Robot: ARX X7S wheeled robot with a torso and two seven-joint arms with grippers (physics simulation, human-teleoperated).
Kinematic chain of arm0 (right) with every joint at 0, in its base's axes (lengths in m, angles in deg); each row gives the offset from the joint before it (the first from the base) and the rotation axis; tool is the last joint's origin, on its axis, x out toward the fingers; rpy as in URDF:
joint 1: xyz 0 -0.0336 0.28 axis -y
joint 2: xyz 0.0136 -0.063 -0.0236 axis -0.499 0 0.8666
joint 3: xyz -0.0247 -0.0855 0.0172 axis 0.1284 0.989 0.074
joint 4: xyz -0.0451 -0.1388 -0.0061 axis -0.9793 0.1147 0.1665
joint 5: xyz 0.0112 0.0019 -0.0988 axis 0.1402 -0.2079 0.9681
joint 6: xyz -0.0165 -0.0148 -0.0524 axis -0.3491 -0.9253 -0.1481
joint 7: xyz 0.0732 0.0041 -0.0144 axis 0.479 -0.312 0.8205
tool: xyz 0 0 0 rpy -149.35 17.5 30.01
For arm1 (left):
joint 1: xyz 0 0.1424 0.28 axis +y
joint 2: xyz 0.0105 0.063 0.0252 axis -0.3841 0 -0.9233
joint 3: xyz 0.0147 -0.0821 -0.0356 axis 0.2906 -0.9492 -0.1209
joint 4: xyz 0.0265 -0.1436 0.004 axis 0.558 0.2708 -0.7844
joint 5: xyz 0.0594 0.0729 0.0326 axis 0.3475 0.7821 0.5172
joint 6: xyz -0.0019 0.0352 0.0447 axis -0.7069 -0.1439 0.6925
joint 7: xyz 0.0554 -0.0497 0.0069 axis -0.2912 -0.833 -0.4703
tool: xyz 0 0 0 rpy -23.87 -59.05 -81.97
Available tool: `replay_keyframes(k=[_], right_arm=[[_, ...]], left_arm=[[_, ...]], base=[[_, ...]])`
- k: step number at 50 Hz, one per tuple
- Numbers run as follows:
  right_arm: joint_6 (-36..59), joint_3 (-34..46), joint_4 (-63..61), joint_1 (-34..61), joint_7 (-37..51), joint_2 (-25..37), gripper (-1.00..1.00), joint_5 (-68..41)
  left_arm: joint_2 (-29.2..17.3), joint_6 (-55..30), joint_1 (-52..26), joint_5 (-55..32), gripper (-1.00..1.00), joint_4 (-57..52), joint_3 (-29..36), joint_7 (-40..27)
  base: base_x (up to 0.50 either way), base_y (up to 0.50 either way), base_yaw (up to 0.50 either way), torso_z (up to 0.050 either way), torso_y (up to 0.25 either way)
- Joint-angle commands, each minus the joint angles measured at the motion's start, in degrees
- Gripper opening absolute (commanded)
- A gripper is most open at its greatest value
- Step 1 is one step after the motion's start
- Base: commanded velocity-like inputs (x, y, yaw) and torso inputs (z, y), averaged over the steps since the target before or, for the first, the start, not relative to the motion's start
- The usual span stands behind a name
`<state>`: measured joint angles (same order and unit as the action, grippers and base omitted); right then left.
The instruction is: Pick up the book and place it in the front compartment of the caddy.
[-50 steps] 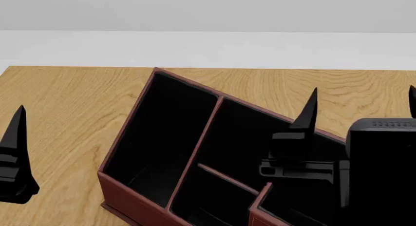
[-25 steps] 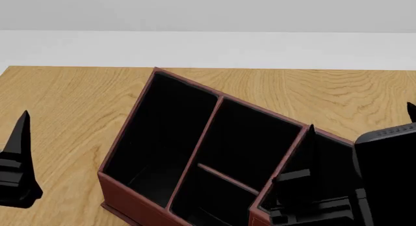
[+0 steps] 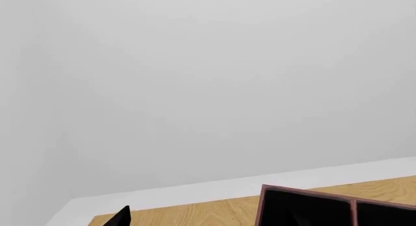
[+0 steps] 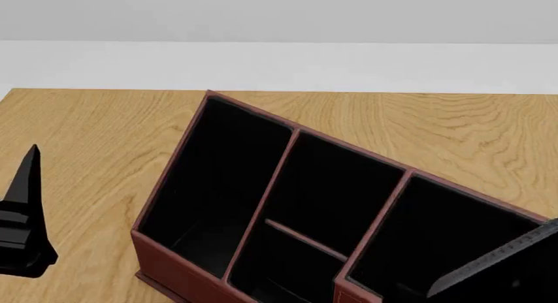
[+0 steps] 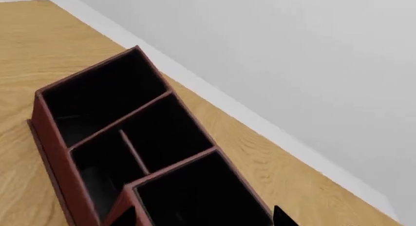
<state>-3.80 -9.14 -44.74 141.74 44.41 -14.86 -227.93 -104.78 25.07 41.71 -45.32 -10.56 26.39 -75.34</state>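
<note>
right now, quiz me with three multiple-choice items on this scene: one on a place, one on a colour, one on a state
1. Where is the left gripper?
a) inside the caddy
b) over the table, beside the caddy and apart from it
c) resting on the caddy's rim

2. What colour are the caddy's outer walls?
a) red-brown
b) white
c) green

3. How does the caddy stand?
a) tipped on its side
b) shut under a lid
c) upright, open at the top

Answers: 1 b, bare wood shows between gripper and caddy in the head view; 2 a, the walls and rims are red-brown; 3 c, its black inside and dividers show from above.
</note>
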Motion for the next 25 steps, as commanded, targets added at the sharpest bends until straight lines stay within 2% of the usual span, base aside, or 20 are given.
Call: replay_keyframes(k=[1,8,18,25], right_arm=[[-2.9,10.1,-4.2,10.4,1.1,3.0,1.0,-10.6],[-5.9,12.5,-8.3,10.9,0.4,3.5,1.0,-13.0],[-4.2,11.7,-8.6,9.5,2.2,3.0,1.0,-17.5],[-2.0,7.3,-8.6,3.0,2.2,2.9,1.0,-18.4]], left_arm=[[-0.4,0.4,0.0,-0.4,1.0,-0.1,0.3,-0.4],[-0.6,0.1,-0.9,-1.8,1.0,-0.2,0.3,-1.2],[-0.7,-0.2,-2.1,-2.8,1.0,-0.1,0.9,-2.2],[-0.8,0.1,-2.4,-2.6,1.0,0.2,1.5,-2.2]], base=[[0.0,0.0,0.0,0.0,0.0],[0.0,0.0,0.0,0.0,0.0],[0.0,0.0,0.0,0.0,0.0],[0.0,0.0,0.0,0.0,0.0]])
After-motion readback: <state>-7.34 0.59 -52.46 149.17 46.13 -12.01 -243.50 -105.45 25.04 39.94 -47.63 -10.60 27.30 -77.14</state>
